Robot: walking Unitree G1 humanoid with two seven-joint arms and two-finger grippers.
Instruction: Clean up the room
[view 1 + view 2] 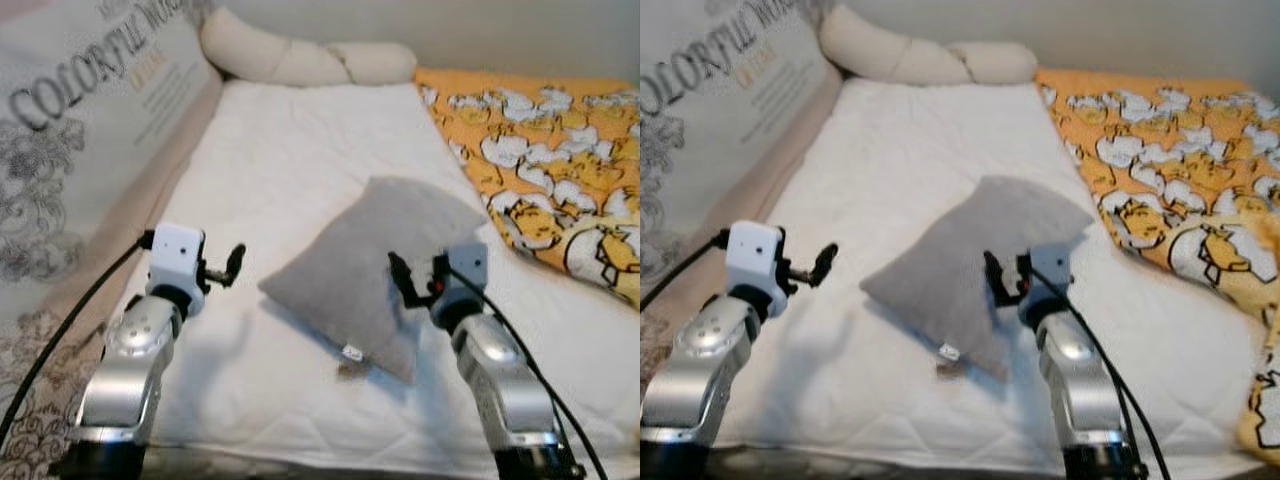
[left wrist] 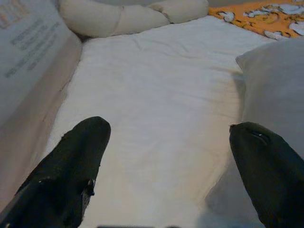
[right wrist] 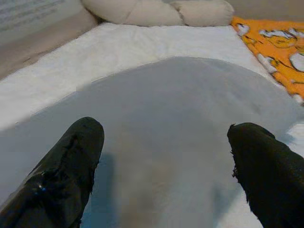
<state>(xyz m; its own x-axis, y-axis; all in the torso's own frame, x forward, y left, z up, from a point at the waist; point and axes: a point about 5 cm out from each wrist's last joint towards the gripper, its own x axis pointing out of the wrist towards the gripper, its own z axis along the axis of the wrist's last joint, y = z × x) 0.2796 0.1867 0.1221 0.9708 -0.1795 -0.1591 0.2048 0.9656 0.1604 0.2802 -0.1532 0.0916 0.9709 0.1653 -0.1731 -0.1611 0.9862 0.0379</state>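
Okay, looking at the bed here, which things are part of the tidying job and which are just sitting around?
Part of the job:
- grey pillow, lying askew on the white mattress cover
- right claw, open over the pillow
- left claw, open over the cover beside it

Just lying about:
- cream bolster at the head of the bed
- orange patterned blanket
- printed side panel

Bed (image 1: 300,180) with white quilted cover. Printed panel (image 1: 70,130) along its left side; plain pale wall (image 1: 500,30) behind its head.
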